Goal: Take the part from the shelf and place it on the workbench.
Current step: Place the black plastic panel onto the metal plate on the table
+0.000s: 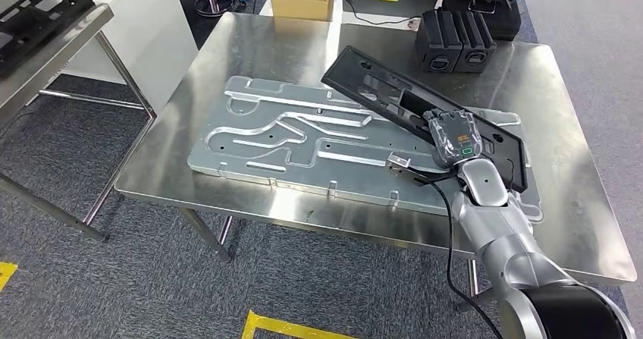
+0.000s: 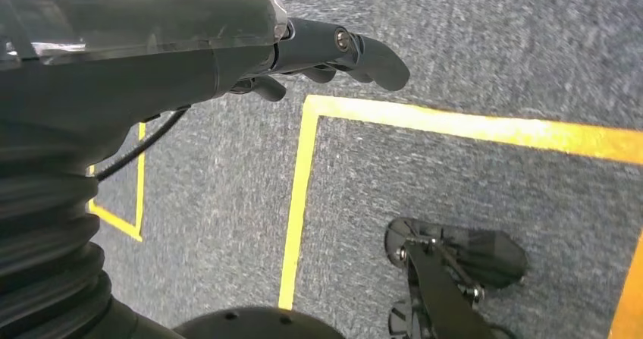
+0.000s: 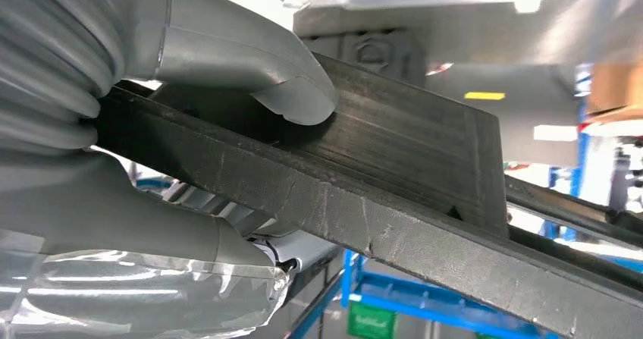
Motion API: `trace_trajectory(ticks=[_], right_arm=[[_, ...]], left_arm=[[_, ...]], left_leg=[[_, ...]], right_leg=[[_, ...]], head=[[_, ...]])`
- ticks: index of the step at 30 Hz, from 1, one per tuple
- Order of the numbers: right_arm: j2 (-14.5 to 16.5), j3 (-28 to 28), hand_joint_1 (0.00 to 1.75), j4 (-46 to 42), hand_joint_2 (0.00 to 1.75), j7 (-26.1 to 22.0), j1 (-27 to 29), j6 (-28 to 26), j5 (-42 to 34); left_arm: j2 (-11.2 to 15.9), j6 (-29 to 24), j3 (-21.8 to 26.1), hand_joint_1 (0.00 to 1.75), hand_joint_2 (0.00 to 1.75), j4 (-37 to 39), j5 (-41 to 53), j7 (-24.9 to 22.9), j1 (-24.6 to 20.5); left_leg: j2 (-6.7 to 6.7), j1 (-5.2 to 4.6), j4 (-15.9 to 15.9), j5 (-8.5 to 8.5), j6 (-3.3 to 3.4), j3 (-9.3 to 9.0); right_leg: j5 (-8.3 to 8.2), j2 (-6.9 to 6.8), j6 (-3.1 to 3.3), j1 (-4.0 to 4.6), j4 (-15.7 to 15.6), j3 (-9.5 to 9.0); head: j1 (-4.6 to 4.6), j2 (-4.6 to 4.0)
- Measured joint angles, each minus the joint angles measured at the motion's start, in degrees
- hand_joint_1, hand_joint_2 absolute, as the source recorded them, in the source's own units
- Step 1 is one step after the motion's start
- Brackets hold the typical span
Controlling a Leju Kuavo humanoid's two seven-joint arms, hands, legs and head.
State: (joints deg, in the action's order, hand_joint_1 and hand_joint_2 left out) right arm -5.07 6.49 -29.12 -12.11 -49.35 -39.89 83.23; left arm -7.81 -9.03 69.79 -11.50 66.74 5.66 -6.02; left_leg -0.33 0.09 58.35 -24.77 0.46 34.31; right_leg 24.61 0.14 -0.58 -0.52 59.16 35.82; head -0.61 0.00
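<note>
Nearest, the left hand (image 2: 334,51) hangs at the robot's side over grey carpet marked with yellow tape (image 2: 299,195); its fingers curl loosely and hold nothing, out of the way because the job appears to need one arm.

Further out, the right hand (image 1: 453,136) grips the black part (image 1: 394,96) along its near edge, thumb (image 3: 292,89) pressed on one face and the remaining fingers over the top, so the long frame can be carried flat. The part is over the workbench (image 1: 250,32), lying aslant across the grey metal plate (image 1: 265,138); whether it rests there fully cannot be told. Beyond, black cases (image 1: 449,42) sit near the far edge, well apart from the part.
</note>
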Motion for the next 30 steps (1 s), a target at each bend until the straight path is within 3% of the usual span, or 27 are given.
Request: trace_trajectory(ticks=[2, 4, 6, 7, 8, 9, 11, 12, 15, 17, 18, 20, 21, 22, 23, 25, 26, 28, 30], right_arm=[[0.11, -1.07, 1.75, 1.26, 1.75, -1.61, -0.33, -0.01, -0.58], [0.23, -2.40, 1.75, 3.04, 1.75, -3.04, -0.59, -0.02, -1.58], [0.29, -3.58, 1.75, 4.90, 1.75, -4.10, -0.64, 0.07, -2.64], [0.33, -4.06, 1.75, 5.76, 1.75, -4.60, -0.72, 0.34, -3.15], [0.37, -4.50, 1.75, 6.48, 1.75, -5.07, -0.95, 0.85, -3.65], [0.41, -4.91, 1.75, 7.11, 1.75, -5.45, -1.33, 1.66, -4.16], [0.50, -5.76, 1.75, 8.07, 1.75, -6.06, -2.51, 4.20, -5.24], [0.55, -6.21, 1.75, 8.51, 1.75, -6.26, -3.13, 6.03, -5.95], [0.71, -7.73, 1.75, 9.42, 1.75, -6.49, -4.89, 12.29, -8.33], [0.84, -8.64, 1.75, 9.82, 1.75, -6.29, -5.97, 15.47, -9.47], [0.89, -9.03, 1.75, 10.02, 1.75, -6.15, -6.32, 16.58, -9.91], [0.92, -9.69, 0.87, 10.35, 1.75, -6.00, -6.62, 17.84, -10.58], [0.92, -10.00, 0.44, 10.49, 1.75, -5.96, -6.63, 18.19, -10.88], [0.92, -10.31, 0.00, 10.64, 1.75, -5.94, -6.61, 18.39, -11.12], [0.92, -10.60, 0.00, 10.79, 1.75, -5.89, -6.58, 18.53, -11.32], [0.90, -10.96, 0.00, 11.04, 1.75, -5.80, -6.55, 18.62, -11.53], [0.84, -11.09, 0.00, 11.11, 1.75, -5.70, -6.55, 18.61, -11.61], [0.73, -11.42, 0.00, 11.24, 1.75, -5.50, -6.45, 18.52, -11.85], [0.66, -11.79, 0.00, 11.43, 1.75, -5.28, -6.15, 18.42, -12.07]], left_arm=[[0.01, -0.14, -0.23, 0.00, 1.75, 0.00, 0.02, 0.01, -0.01], [0.09, -0.30, -0.43, 0.00, 1.75, 0.00, 0.04, 0.04, -0.04], [0.22, -0.39, -0.50, 0.00, 1.75, 0.00, 0.09, 0.11, 0.05], [0.26, -0.42, -0.53, 0.00, 1.75, 0.00, 0.11, 0.15, 0.09], [0.28, -0.42, -0.57, 0.00, 1.75, 0.00, 0.14, 0.20, 0.12], [0.29, -0.42, -0.62, 0.00, 1.75, 0.00, 0.19, 0.27, 0.11], [0.30, -0.42, -0.71, 0.00, 1.75, 0.00, 0.27, 0.41, 0.08], [0.31, -0.42, -0.73, 0.00, 1.75, 0.00, 0.31, 0.50, 0.07], [0.43, -0.44, -0.75, 0.00, 1.75, 0.00, 0.31, 0.82, 0.03], [0.56, -0.44, -0.75, 0.00, 1.75, 0.00, 0.27, 1.12, 0.03], [0.62, -0.44, -0.75, 0.00, 1.75, 0.00, 0.23, 1.27, 0.04], [0.62, -0.44, -0.75, 0.00, 1.75, 0.00, 0.17, 1.56, 0.13], [0.65, -0.45, -0.75, 0.00, 1.75, 0.00, 0.15, 1.70, 0.23], [0.71, -0.51, -0.75, 0.00, 1.75, 0.00, 0.15, 1.83, 0.35], [0.79, -0.63, -0.75, 0.00, 1.75, 0.00, 0.13, 1.93, 0.44], [0.93, -0.86, -0.75, 0.00, 1.75, 0.01, 0.04, 2.08, 0.54], [0.91, -0.88, -0.75, 0.00, 1.75, 0.03, -0.01, 2.16, 0.55], [0.85, -0.79, -0.74, 0.00, 1.75, 0.07, -0.09, 2.32, 0.59], [0.86, -0.75, -0.72, 0.00, 1.75, 0.09, -0.25, 2.66, 0.62]], left_leg=[[0.07, 0.32, -0.83, 0.56, 0.64, -0.30], [0.04, 0.39, -1.11, 0.77, 0.98, -0.37], [-0.08, 0.35, -0.98, 0.72, 1.02, -0.32], [-0.13, 0.35, -0.85, 0.66, 0.99, -0.32], [-0.18, 0.36, -0.67, 0.54, 0.89, -0.32], [-0.21, 0.38, -0.42, 0.37, 0.76, -0.33], [-0.24, 0.26, 0.04, 0.01, 0.32, -0.27], [-0.23, 0.22, 0.16, -0.12, 0.06, -0.28], [-0.21, 0.33, 0.12, -0.27, -0.83, -0.56], [-0.15, 0.44, 2.37, -1.98, -1.39, 0.16], [-0.11, 0.57, 5.15, -3.69, -1.65, 1.31], [-0.05, 0.83, 12.64, -7.41, -2.16, 4.62], [-0.04, 1.01, 15.34, -8.28, -2.40, 5.78], [-0.02, 1.21, 16.05, -8.07, -2.63, 5.98], [0.00, 1.45, 14.35, -6.78, -2.89, 4.99], [-0.05, 1.98, 6.61, -3.36, -3.57, 0.95], [-0.22, 2.09, 3.35, -2.28, -3.57, -0.65], [-0.48, 1.99, 0.94, -1.88, -2.83, -1.56], [-0.42, 1.79, 0.94, -1.48, -1.51, -1.25]], right_leg=[[1.81, -0.06, -0.47, 0.08, 2.80, 1.25], [5.54, -0.08, -0.71, 0.02, 9.67, 4.39], [7.42, -0.09, -0.89, -0.15, 15.15, 7.00], [6.68, -0.10, -0.93, -0.22, 15.00, 6.96], [4.99, -0.12, -0.91, -0.28, 12.64, 5.80], [2.86, -0.14, -0.82, -0.31, 8.68, 3.81], [0.48, -0.12, -0.45, -0.12, 1.87, 0.36], [0.22, -0.07, -0.21, 0.05, 0.25, -0.45], [0.17, -0.03, 0.62, 0.22, -0.62, -1.01], [-0.16, -0.28, 1.33, -0.10, -1.36, -1.59], [-0.29, -0.46, 1.58, -0.23, -1.63, -1.78], [-0.35, -0.73, 1.71, -0.24, -1.71, -1.75], [-0.37, -0.82, 1.66, -0.28, -1.69, -1.71], [-0.41, -0.88, 1.53, -0.37, -1.66, -1.68], [-0.44, -0.90, 1.31, -0.53, -1.58, -1.66], [-0.34, -0.86, 0.55, -0.87, -1.08, -1.47], [-0.25, -0.77, 0.07, -0.90, -0.71, -1.24], [-0.40, -0.47, -0.93, -0.77, -0.41, -0.76], [-0.74, -0.22, -1.76, -0.92, -0.72, -0.57]], head=[[0.07, -0.01], [0.15, -0.02], [0.15, -0.02], [0.15, -0.02], [0.16, -0.02], [0.16, -0.02], [0.13, -0.02], [0.10, -0.02], [0.08, -0.02], [-0.11, -0.01], [-0.21, -0.01], [-0.33, -0.01], [-0.32, -0.01], [-0.31, -0.01], [-0.32, -0.01], [-0.33, -0.02], [-0.39, -0.02], [-0.37, -0.01], [-0.27, -0.01]])
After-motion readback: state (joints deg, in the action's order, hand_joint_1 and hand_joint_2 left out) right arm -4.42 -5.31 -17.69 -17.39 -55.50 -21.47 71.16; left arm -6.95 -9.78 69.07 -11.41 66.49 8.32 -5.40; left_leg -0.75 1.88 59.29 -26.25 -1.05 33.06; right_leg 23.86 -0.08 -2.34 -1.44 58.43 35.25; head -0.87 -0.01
